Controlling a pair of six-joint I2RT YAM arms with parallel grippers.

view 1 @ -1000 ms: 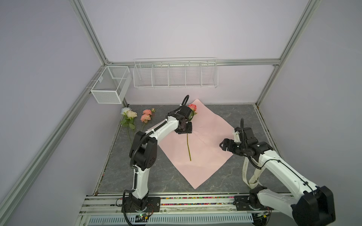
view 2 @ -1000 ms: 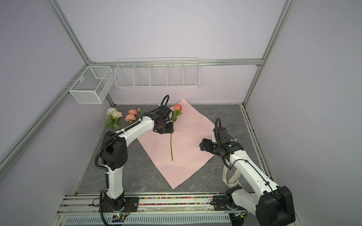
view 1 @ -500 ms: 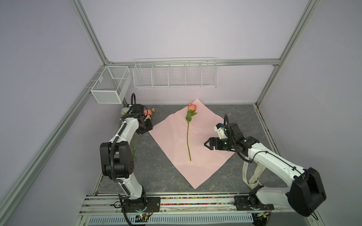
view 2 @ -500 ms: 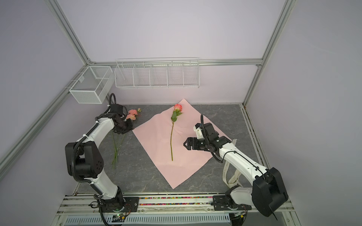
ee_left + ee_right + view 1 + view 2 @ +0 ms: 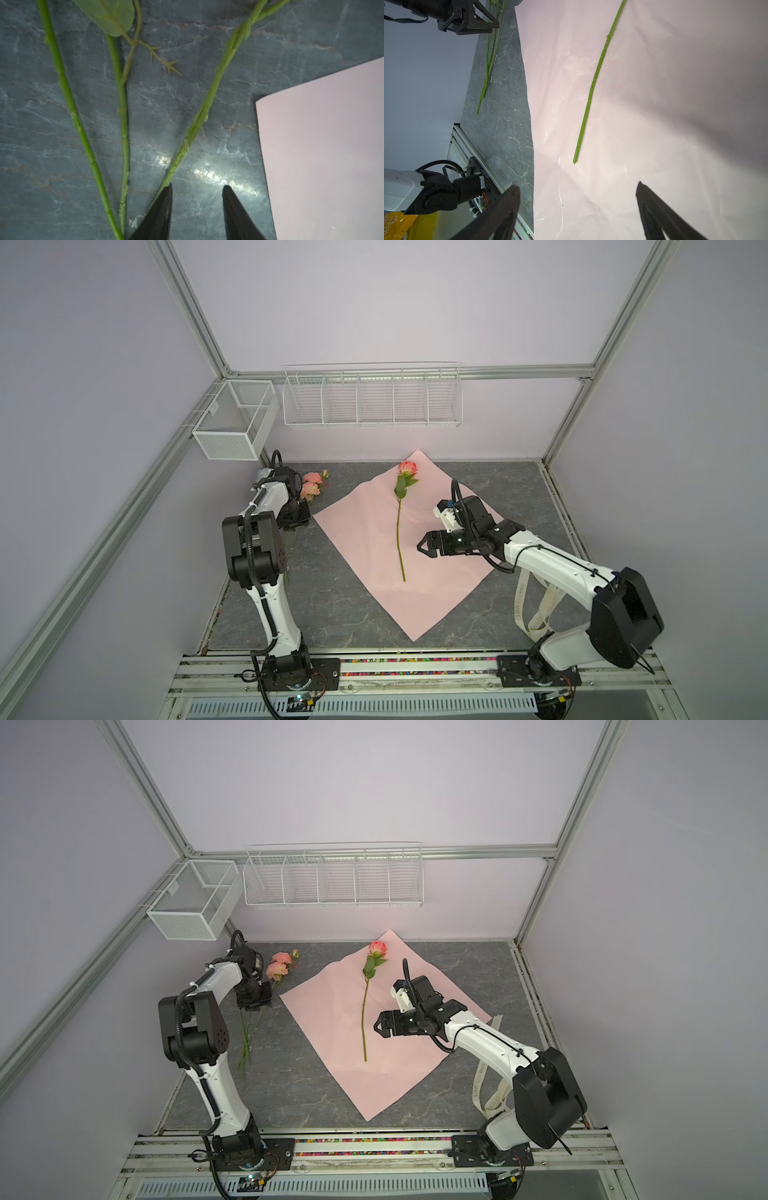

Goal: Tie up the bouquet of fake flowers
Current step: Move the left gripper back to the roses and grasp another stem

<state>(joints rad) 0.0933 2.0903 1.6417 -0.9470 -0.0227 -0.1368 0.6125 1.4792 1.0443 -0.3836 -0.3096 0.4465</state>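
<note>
The fake flowers lie in two places. One pink rose (image 5: 407,467) (image 5: 377,947) lies on the pink wrapping paper (image 5: 365,556), with its stem (image 5: 591,89) running toward the front. Several more pink roses (image 5: 311,485) (image 5: 279,965) lie on the grey floor at the left, with their stems (image 5: 122,116) spread out. My left gripper (image 5: 197,187) (image 5: 253,1002) hovers low over those stems. It is open with only floor between its fingers, and one fingertip (image 5: 168,193) is against a stem. My right gripper (image 5: 424,549) (image 5: 577,187) is open wide over the paper, just right of the single stem.
A cream printed ribbon (image 5: 536,605) (image 5: 494,1094) hangs in loops by the right arm's base. Two white wire baskets (image 5: 235,423) (image 5: 372,400) are mounted on the back and left walls. A metal rail (image 5: 374,668) runs along the front edge.
My left gripper left the rose on the paper, swung to the flowers at the left, then slid down their stems and narrowed. My right gripper moved left toward the single stem.
</note>
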